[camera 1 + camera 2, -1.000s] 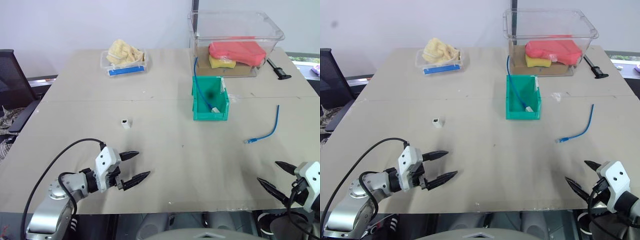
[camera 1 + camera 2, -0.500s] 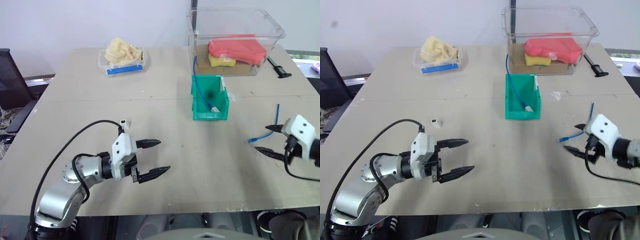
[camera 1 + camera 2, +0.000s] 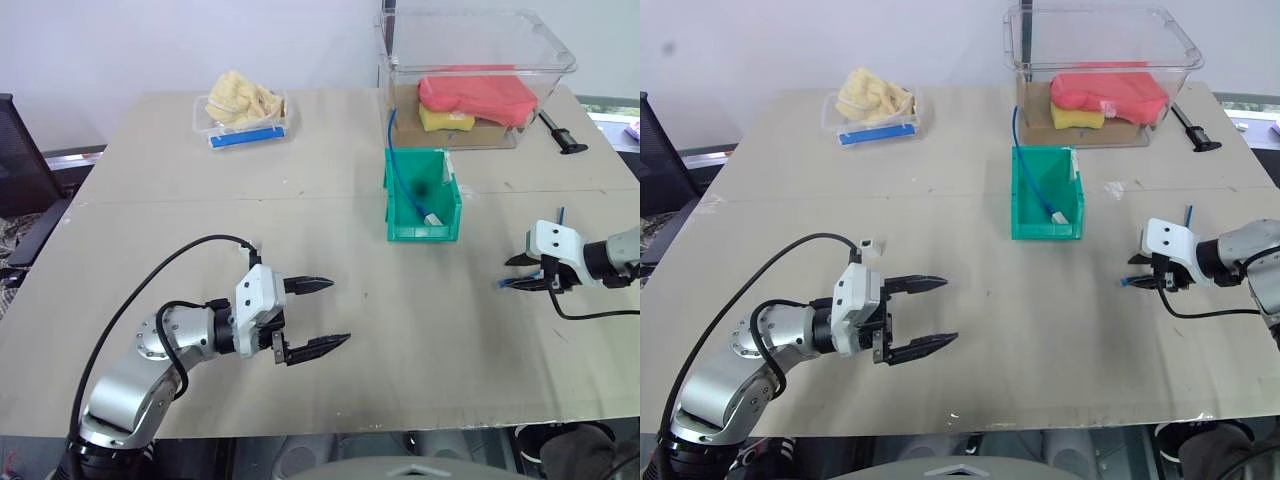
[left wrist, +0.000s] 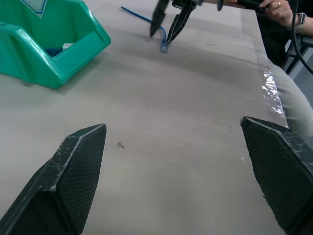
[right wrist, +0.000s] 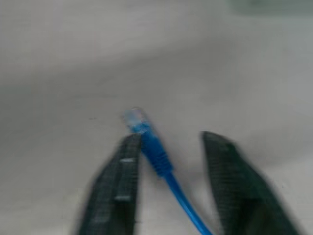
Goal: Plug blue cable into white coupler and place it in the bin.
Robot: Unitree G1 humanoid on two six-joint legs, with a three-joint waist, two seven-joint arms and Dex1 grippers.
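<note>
The blue cable (image 3: 556, 225) lies on the table at the right, and its plug end (image 5: 155, 149) sits between my right gripper's fingers. The right gripper (image 3: 515, 276) is low over that end, its jaws narrowly apart. One finger (image 5: 120, 191) touches the cable, while the other stands off it. The white coupler (image 3: 871, 243) sits on the table just behind my left gripper (image 3: 338, 312), which hovers wide open and holds nothing. The green bin (image 3: 423, 230) stands mid-table with another blue cord inside.
A large clear tub (image 3: 475, 60) holding red and yellow items stands behind the bin. A clear tray (image 3: 243, 118) with a blue label is at the back left. A black tool (image 3: 560, 135) lies at the far right. A person's hand (image 4: 283, 10) is beyond the table.
My right gripper came forward from the table's near edge to the cable's plug end, and its fingers narrowed around it. The left gripper shifted right and up, staying open.
</note>
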